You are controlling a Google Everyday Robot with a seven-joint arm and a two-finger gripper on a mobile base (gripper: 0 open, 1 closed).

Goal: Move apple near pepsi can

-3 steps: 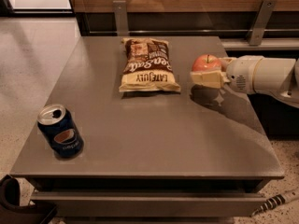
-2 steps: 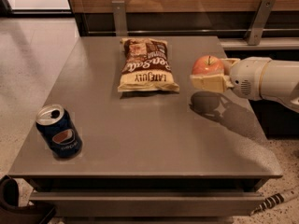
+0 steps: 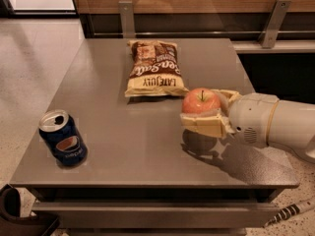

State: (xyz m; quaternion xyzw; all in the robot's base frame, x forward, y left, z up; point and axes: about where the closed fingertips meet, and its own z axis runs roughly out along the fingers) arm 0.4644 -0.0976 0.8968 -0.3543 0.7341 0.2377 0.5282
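The red-orange apple (image 3: 201,101) with a short dark stem sits between the cream fingers (image 3: 203,124) of my gripper (image 3: 205,111), which is shut on it and holds it above the right part of the grey table (image 3: 133,146). My white arm comes in from the right. The dark blue pepsi can (image 3: 63,138), its silver top opened, stands upright near the table's front left corner, far to the left of the apple.
A brown-and-cream snack bag (image 3: 154,69) lies flat at the table's back middle, just behind and left of the apple. A wooden wall with metal brackets (image 3: 126,16) runs behind the table. A dark object (image 3: 17,215) sits on the floor at bottom left.
My gripper has carried the apple leftward and toward the front of the table, away from the right edge. The can and the bag have not moved.
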